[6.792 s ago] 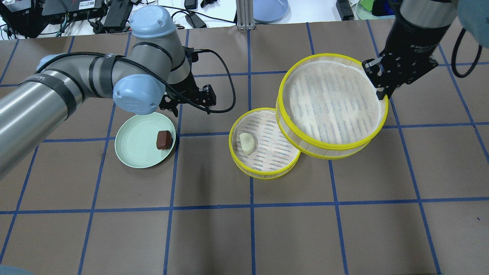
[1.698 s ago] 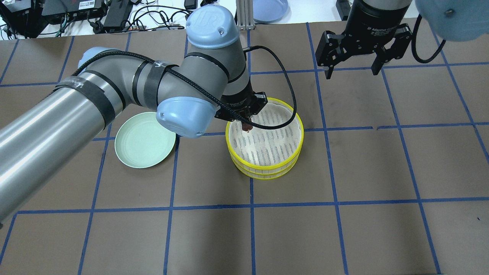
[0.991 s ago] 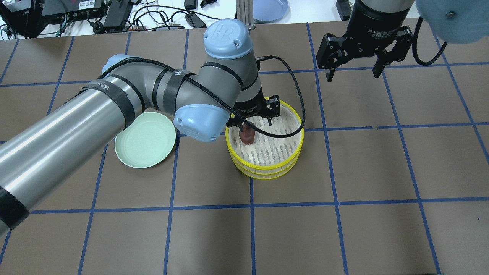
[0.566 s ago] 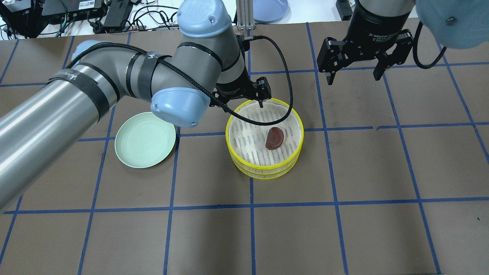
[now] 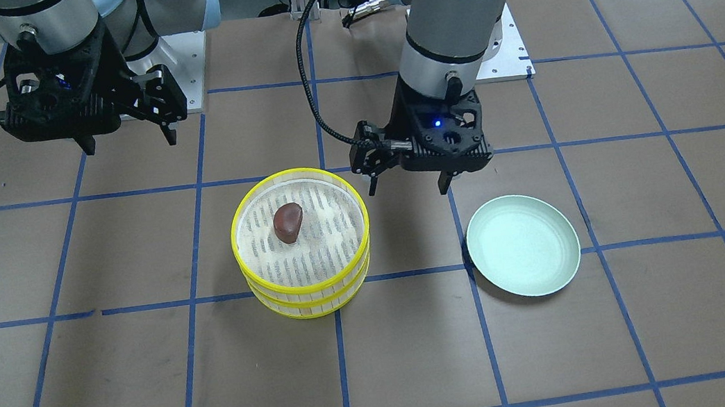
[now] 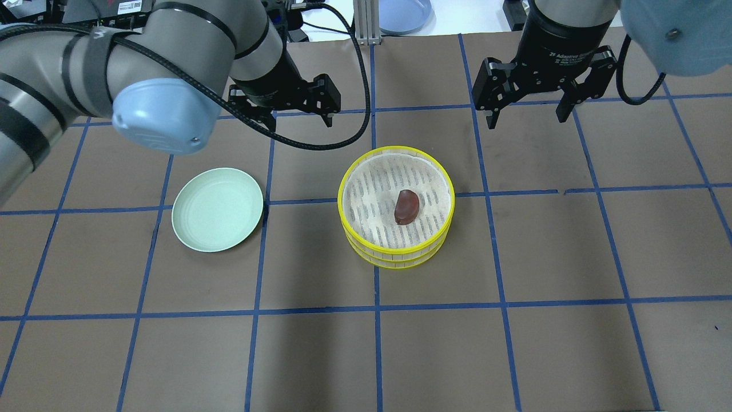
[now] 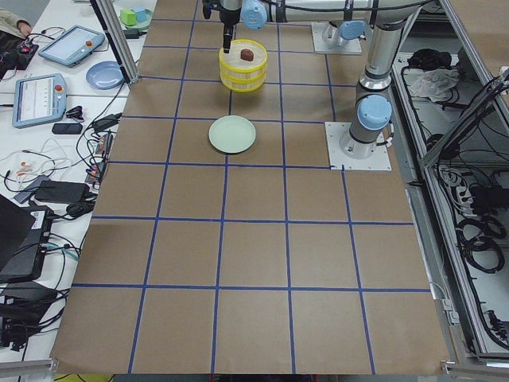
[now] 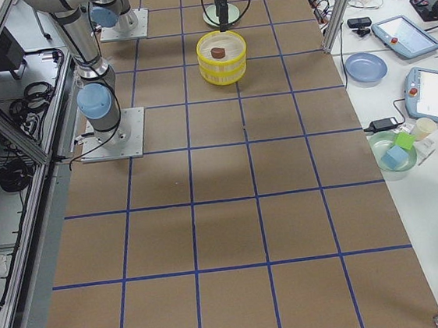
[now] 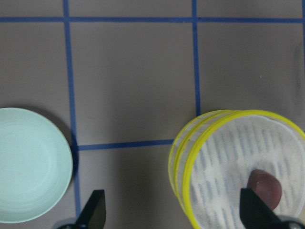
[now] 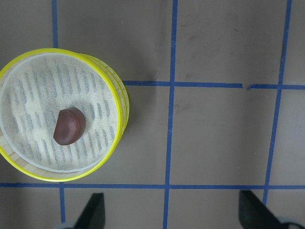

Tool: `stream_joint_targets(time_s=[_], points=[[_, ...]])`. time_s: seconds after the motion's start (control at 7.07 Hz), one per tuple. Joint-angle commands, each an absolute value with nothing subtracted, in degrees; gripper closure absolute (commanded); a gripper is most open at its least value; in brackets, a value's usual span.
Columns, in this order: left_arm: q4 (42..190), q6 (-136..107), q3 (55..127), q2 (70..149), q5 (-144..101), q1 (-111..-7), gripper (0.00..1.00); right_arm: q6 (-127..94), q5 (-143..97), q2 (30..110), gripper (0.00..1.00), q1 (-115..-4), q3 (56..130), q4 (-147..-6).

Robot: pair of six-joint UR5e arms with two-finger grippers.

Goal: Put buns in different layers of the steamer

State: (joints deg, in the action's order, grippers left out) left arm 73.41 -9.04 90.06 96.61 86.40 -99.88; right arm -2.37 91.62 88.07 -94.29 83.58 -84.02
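Left end effector (image 6: pixel 298 117) and right end effector (image 6: pixel 526 117) hang spread wide, empty. Between them, well apart, the brown bun (image 6: pixel 406 207) lies in the top layer (image 6: pixel 339 197). The white bun is hidden, probably inside the lower layer (image 6: pixel 400 264); the task looks finished.

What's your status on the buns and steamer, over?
Left claw open, empty; right claw open, empty. Brown bun lies in top steamer layer, stacked on lower layer. White bun not in view. Nothing blocking the stack.
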Motion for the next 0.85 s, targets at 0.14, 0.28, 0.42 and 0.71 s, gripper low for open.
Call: stream_joint_targets(time_s=[0.14,0.28,0.42,0.71], points=[[85.8,-6.9,83.9,91.2,93.1,-95.1,0.0,-2.3,91.6,88.1,0.0,-94.3,83.6,-84.0],[86.1,-6.9,83.8,89.8,92.6,-95.2,0.0,-2.3,91.6,88.1,0.0,-94.3,83.6,-84.0],[88.7,-6.9,83.7,88.2,93.2,-94.9,0.0,-2.3,91.6,88.1,0.0,-94.3,83.6,-84.0],[90.1,-6.8,83.9,87.4,92.8,-94.1,0.0,-2.3,91.6,88.1,0.0,-94.3,83.6,-84.0]])
